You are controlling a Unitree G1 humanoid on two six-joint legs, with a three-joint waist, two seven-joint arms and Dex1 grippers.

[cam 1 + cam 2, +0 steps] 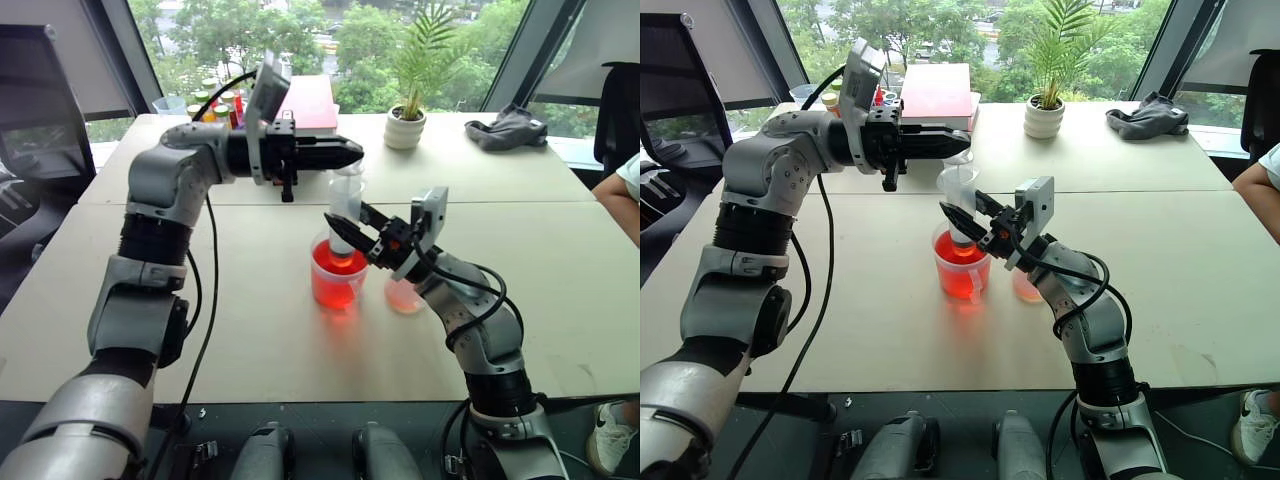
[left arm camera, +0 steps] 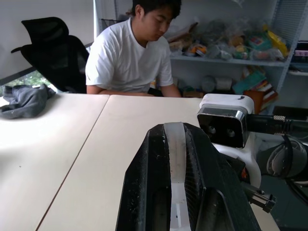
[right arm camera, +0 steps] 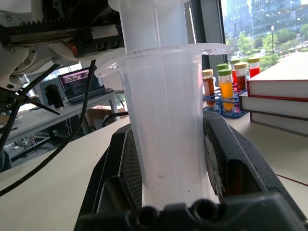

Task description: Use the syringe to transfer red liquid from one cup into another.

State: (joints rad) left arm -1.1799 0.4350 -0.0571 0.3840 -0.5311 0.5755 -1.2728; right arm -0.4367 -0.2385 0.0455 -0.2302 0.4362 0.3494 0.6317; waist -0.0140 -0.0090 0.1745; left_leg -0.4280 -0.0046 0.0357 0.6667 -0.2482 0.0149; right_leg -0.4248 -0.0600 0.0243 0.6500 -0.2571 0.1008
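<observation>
We find no legible text, label, brand, number or sign in any view; the laptop screen (image 3: 82, 77) and shelf packaging (image 2: 250, 45) are too small to read.

The large clear plastic syringe (image 1: 346, 205) stands upright in the larger, wider clear plastic cup of red liquid (image 1: 338, 275), near the middle of the pale tabletop (image 1: 250, 330). The smaller clear plastic cup (image 1: 404, 296) sits just right of it. A white potted plant (image 1: 406, 126), crumpled grey cloth (image 1: 508, 129) and red-covered books (image 1: 310, 103) lie along the far edge.
</observation>
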